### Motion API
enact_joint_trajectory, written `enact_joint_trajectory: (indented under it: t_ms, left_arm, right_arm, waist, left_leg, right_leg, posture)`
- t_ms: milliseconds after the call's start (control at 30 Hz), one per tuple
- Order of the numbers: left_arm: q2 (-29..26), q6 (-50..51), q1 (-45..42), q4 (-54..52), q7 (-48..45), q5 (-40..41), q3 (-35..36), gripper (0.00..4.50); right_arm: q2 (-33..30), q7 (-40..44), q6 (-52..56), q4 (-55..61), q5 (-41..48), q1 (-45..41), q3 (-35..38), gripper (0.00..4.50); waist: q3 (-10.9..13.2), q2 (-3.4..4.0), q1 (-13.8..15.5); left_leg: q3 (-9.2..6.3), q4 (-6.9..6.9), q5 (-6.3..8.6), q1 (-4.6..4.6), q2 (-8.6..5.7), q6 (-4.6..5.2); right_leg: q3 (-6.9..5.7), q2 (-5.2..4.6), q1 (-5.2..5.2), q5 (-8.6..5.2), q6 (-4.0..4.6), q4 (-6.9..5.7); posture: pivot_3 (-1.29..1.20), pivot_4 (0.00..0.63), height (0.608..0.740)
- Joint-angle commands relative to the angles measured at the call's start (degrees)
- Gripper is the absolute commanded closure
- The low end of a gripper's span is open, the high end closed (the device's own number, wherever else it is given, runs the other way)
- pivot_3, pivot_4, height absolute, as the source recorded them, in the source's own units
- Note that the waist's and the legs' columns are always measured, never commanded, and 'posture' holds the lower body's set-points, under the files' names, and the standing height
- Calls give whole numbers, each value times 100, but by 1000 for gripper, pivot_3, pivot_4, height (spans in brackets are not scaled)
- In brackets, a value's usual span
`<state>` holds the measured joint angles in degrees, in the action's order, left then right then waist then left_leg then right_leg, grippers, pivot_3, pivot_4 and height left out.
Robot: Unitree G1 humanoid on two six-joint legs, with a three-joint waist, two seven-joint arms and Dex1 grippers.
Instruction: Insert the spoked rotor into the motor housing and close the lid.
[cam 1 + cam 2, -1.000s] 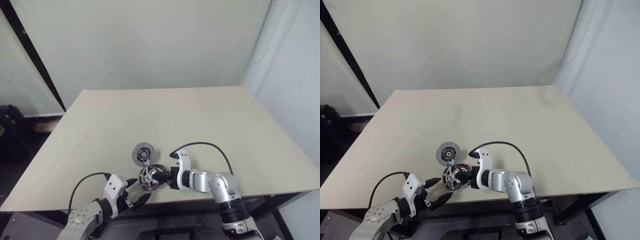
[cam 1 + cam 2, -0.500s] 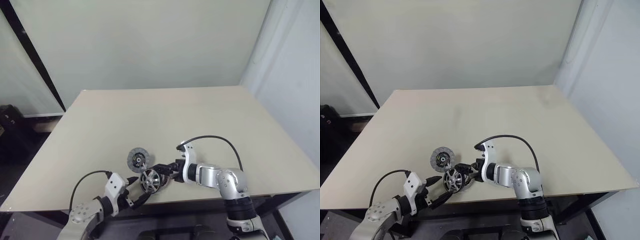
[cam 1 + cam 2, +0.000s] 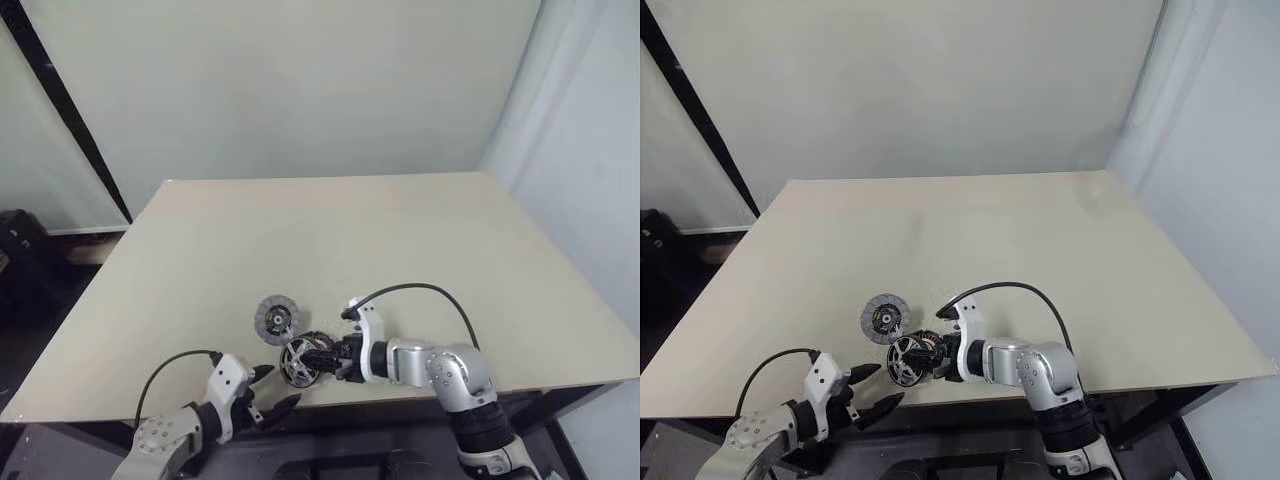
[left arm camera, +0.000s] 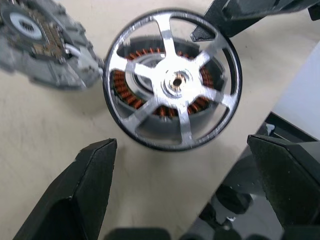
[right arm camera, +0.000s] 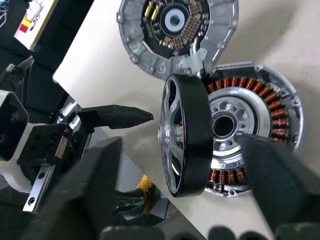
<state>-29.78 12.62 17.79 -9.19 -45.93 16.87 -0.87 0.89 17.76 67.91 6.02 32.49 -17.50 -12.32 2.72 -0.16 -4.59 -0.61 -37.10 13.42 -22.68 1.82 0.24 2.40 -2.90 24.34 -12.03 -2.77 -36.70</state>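
A broad beige wooden counter (image 3: 400, 240) carries the parts near its front edge. The right gripper (image 3: 335, 357) reaches in from the right, jaws spread either side of the parts, gripping nothing. The left gripper (image 3: 268, 392) hovers off the front edge, jaws wide open and empty. The squat round motor housing with copper windings (image 5: 250, 135) lies flat. The shiny silver spoked rotor (image 4: 172, 80) stands tilted on edge against it. The flat grey ribbed lid (image 3: 274, 318) lies just behind, touching.
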Motion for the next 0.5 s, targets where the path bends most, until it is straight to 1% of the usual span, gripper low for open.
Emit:
enact_joint_trajectory:
  t_ms: [33, 200, 267, 500]
  left_arm:
    - [-85, -27, 2, -257, -33, 85, 121, 0]
    - [-69, -45, -1, -265, -8, 75, 125, 0]
    - [-60, -58, -7, -258, -3, 69, 120, 0]
    - [-35, -102, -57, -196, 1, 40, 90, 0]
  right_arm:
    - [84, 24, -168, 2, -42, -63, 19, 1676]
    - [226, -11, -75, -75, 44, -91, 256, 3511]
    - [291, -25, 25, -89, 115, -106, 400, 4105]
    - [614, -111, 473, -175, 395, -193, 1050, 4107]
  waist:
    - [0, 0, -3]
    - [0, 0, -1]
    - [0, 0, 0]
    - [0, 1, 1]
  left_leg:
    - [1, 0, 0, 0, 0, 0]
    - [0, 0, 11, 0, 1, -19]
    - [-1, 0, 10, 0, 1, -17]
    - [-1, 0, 8, -1, 1, -14]
  right_leg:
    - [0, 0, 0, 0, 0, 0]
    - [-2, -1, 1, 0, 0, 0]
    - [-2, -1, 1, 0, 0, 0]
    - [-3, 0, 1, 0, 0, -1]
  posture:
    - [0, 0, 740]
    - [0, 0, 740]
    - [0, 0, 740]
    - [0, 0, 740]
